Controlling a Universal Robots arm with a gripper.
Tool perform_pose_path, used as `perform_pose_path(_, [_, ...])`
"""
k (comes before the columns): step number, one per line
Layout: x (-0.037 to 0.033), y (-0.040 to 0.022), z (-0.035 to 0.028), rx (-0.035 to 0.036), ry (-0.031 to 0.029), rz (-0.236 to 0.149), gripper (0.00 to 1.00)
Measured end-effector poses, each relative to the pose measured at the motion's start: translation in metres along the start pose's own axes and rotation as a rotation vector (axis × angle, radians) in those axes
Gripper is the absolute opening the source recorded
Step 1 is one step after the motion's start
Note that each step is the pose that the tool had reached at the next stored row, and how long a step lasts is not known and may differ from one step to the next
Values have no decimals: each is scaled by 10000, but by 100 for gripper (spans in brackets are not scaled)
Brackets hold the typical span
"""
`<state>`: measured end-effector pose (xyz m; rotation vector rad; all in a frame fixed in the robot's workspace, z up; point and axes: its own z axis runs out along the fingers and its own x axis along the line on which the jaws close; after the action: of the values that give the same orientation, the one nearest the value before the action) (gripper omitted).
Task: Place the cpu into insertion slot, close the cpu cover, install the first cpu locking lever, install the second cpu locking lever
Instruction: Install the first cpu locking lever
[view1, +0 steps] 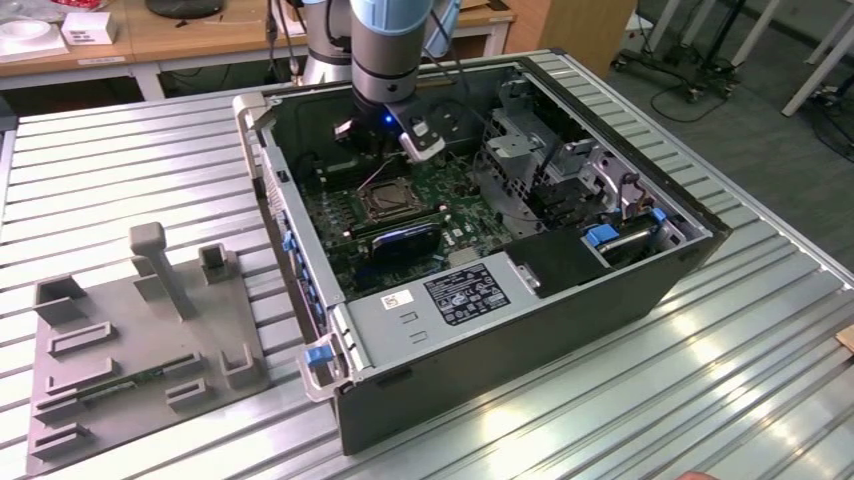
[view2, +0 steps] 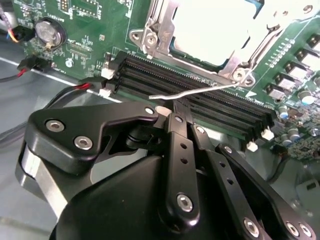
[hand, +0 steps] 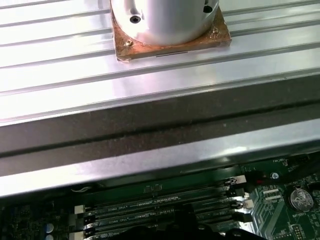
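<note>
The computer case (view1: 561, 300) lies open on the table, with my arm reaching down into it. The insertion slot (view1: 383, 200) sits mid-board on the green motherboard (view1: 441, 215). In the second wrist view the cpu (view2: 210, 30) shows its bright metal top through the window of the cpu cover (view2: 150, 35), which lies flat over it. A thin silver locking lever (view2: 200, 92) sticks out across the black memory slots (view2: 150, 75). My gripper (view2: 172, 114) is shut, its tips just beside the lever's bent end; whether they touch is unclear.
A grey fixture plate (view1: 134, 350) lies at the exterior view's left. Metal drive cages (view1: 561, 170) fill the case's right side. A coin battery (view2: 48, 31) and red-black cables (view2: 50, 90) lie near the memory slots. The arm's base (hand: 165, 25) stands beyond the case wall.
</note>
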<state>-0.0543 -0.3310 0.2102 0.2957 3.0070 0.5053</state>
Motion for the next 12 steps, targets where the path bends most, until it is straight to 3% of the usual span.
perform_pose_path(6, [-5,35,-100,-20,4,2,10])
perform_pose_path(12, [-11,16,-127,-19,5,1,10])
